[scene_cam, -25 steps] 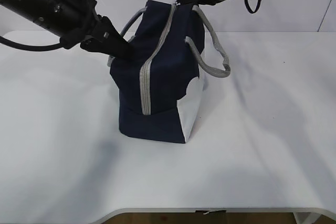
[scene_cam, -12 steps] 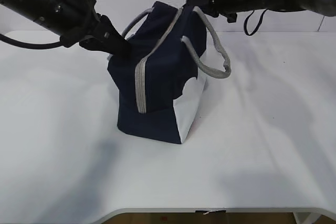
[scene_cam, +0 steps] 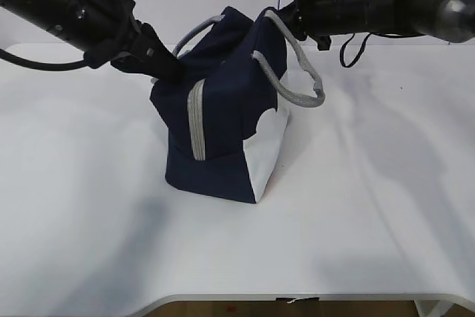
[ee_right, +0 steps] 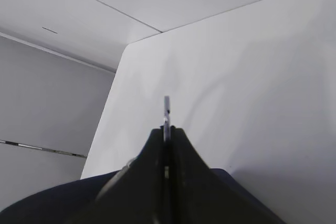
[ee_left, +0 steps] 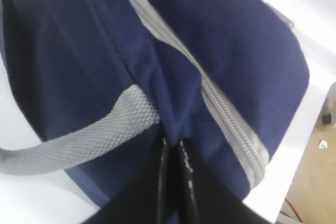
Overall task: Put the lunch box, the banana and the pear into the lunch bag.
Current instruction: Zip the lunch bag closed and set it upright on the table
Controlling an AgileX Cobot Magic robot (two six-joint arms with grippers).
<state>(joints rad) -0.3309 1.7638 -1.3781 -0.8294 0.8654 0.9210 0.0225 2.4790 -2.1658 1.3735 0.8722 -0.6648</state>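
Observation:
The navy lunch bag stands mid-table with its white side panel facing front right. Its grey zipper runs up the front face. My left gripper is shut, pinching the bag's navy fabric at the upper left; the left wrist view shows it between a grey strap and the zipper. My right gripper is shut on the zipper's metal ring pull at the bag's top far end. The lunch box, banana and pear are out of view.
A grey handle loop hangs over the bag's right side and another arches at the back left. The white table ends in a front edge near the bottom of the view. A wall stands close behind.
My right gripper has moved right and slightly down with the ring pull. The bag's top has leaned and shifted right. My left gripper has kept its hold.

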